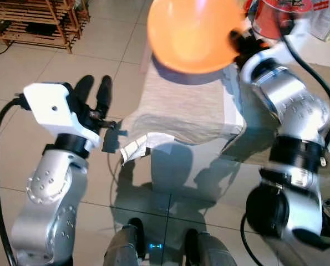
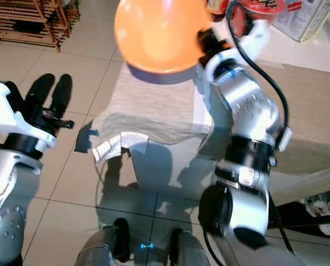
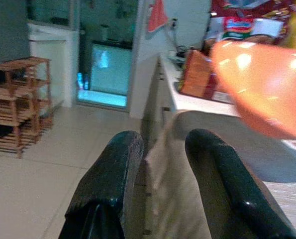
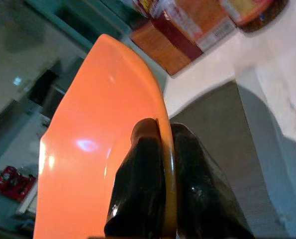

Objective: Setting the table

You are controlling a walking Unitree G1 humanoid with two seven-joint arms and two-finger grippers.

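Note:
My right gripper [image 4: 160, 149] is shut on the rim of an orange bowl [image 1: 192, 33], holding it in the air above the near end of the table. Below it a beige cloth [image 1: 181, 108] covers the white table [image 2: 165, 160] and drapes over its corner. In the right eye view the bowl [image 2: 156, 33] hovers over the cloth [image 2: 153, 108]. My left gripper [image 1: 94, 91] is raised at the left, off the table over the floor, with a narrow gap between its fingers [image 3: 113, 184] and nothing in it.
Food packets and a red cup noodle tub [image 1: 284, 14] stand at the table's far end. A wooden rack [image 1: 40, 19] stands on the tiled floor at the far left. Paper [image 1: 134, 147] hangs under the cloth's corner.

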